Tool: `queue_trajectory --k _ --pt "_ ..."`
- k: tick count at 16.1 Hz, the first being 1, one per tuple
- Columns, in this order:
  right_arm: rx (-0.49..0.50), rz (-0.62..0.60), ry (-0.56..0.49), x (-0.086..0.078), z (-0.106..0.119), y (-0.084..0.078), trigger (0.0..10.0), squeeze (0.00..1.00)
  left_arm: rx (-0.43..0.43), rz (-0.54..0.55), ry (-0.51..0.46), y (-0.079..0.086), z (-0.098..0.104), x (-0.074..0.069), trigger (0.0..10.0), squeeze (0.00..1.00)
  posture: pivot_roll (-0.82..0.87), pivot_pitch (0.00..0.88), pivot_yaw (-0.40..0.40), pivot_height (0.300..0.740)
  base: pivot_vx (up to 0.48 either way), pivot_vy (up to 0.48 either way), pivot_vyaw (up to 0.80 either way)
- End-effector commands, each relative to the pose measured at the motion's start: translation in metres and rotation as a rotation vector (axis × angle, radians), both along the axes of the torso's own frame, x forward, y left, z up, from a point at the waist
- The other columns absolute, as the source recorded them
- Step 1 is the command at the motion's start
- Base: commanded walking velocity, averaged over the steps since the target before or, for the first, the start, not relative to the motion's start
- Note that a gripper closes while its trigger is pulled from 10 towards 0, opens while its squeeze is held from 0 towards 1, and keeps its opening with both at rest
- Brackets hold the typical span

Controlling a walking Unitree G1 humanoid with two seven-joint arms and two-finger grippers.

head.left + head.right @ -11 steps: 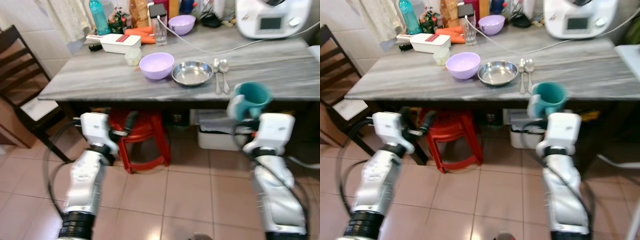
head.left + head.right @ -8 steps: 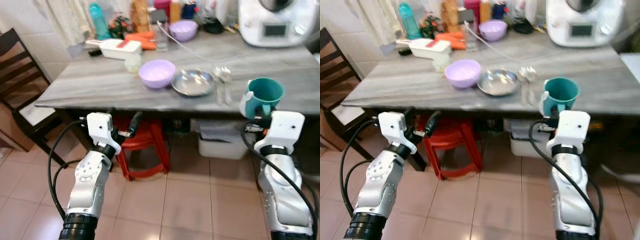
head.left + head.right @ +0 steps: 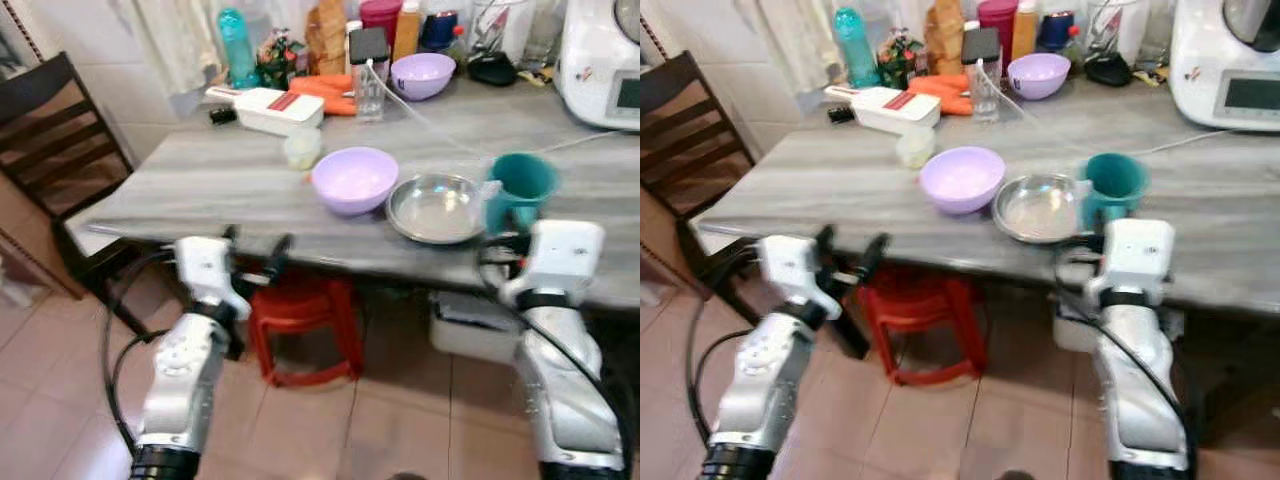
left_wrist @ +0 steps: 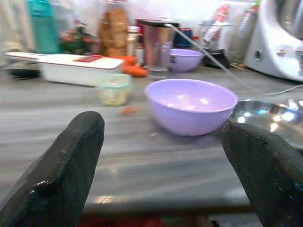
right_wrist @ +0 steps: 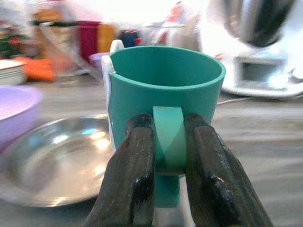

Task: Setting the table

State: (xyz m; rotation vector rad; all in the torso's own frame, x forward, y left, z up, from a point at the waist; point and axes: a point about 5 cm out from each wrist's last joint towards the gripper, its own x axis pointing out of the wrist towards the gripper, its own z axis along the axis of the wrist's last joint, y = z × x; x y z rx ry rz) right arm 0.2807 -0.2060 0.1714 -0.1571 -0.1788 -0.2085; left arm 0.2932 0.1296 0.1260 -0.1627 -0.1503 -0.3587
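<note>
So my right gripper (image 5: 169, 156) was clamped on the teal mug (image 5: 165, 94) by its handle, with the steel plate (image 3: 436, 207) just beside it. Left gripper (image 4: 165, 156) was spread open, facing the purple bowl (image 4: 191, 105).

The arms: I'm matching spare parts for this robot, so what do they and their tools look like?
Both arms are silver-grey with rounded segments, a black ring near the base and a boxy white wrist block. Loose black cables loop beside each. The left tool and the right tool each have two long, matte black fingers with blunt, rounded tips. No markings can be made out.
</note>
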Motion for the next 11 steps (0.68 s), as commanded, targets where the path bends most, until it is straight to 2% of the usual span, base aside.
queue_trajectory --k 1,6,11 --pt "-0.001 0.029 -0.021 -0.0002 0.0049 0.0076 10.0 0.0 0.014 0.03 -0.002 0.0102 0.002 -0.0013 10.0 0.0 -0.15 0.076 0.103 0.74 0.398 0.0 0.0" --pt "-0.016 0.027 -0.021 0.0021 0.0066 0.008 10.0 0.0 0.0 0.023 0.012 0.0085 0.0004 -0.004 10.0 0.0 -0.15 0.075 0.099 0.74 0.368 0.0 0.0" --pt "-0.035 0.018 -0.022 0.004 0.0087 0.0028 10.0 0.0 -0.001 0.001 0.02 0.0077 -0.002 -0.0101 10.0 0.0 -0.15 0.074 0.096 0.74 0.0 0.0 0.0"
